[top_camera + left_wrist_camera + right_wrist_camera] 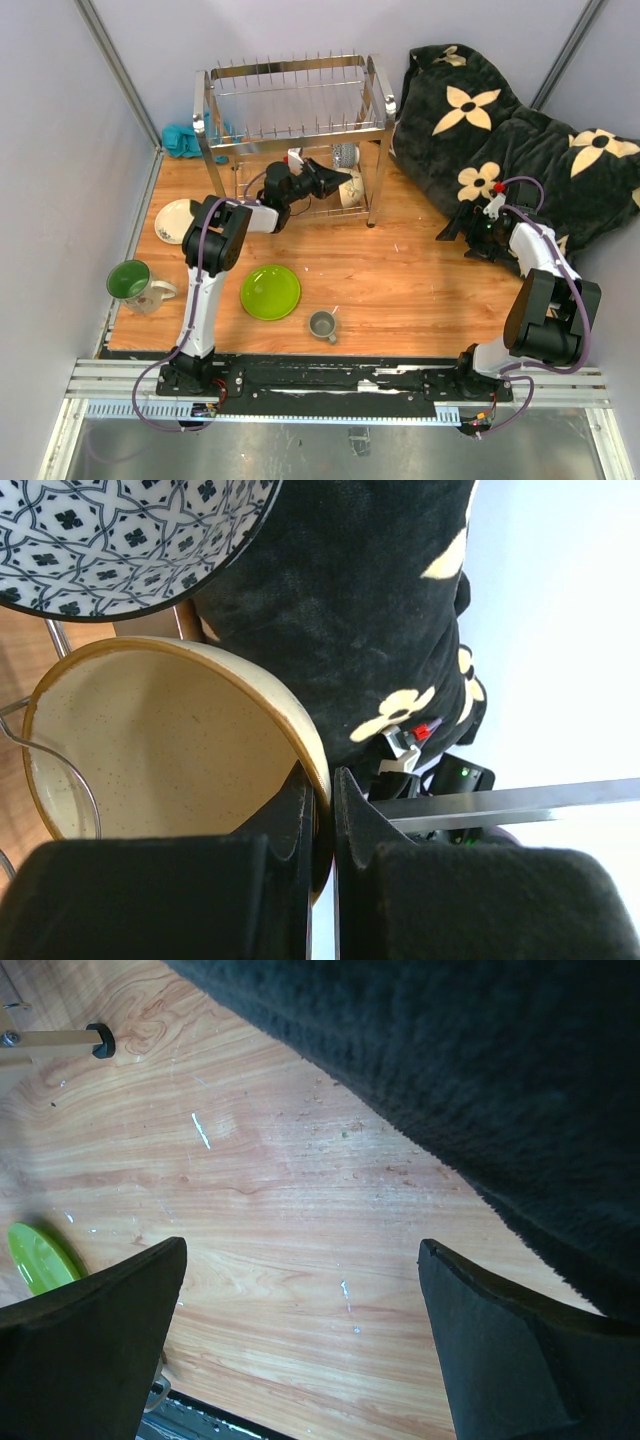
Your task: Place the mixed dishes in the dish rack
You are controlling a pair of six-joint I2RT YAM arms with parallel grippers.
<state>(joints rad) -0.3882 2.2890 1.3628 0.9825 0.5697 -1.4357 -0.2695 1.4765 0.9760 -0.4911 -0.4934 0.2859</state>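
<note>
While two bowls [100, 540] [150, 740] sit racked, two plates [270, 292] [176, 220], two mugs [135, 283] [322, 324] lie outside.

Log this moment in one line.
left gripper: shut on cream-yellow bowl rim, inside dish rack | right gripper: open, empty | lime-green plate: on table

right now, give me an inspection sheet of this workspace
surface: wooden table, scuffed, specks near the blanket
job's things: blue bowl in the rack lower tier, yellow bowl held beside it; green plate, cream plate, grey mug and green-lined mug on the table
clutter: black flowered blanket at right; teal cloth behind the rack
grippers: left shut on the yellow bowl's rim; right open, empty, over the table by the blanket
cables: purple cables along both arms, no snag seen
surroundings: pale walls; metal rail at the near edge
</note>
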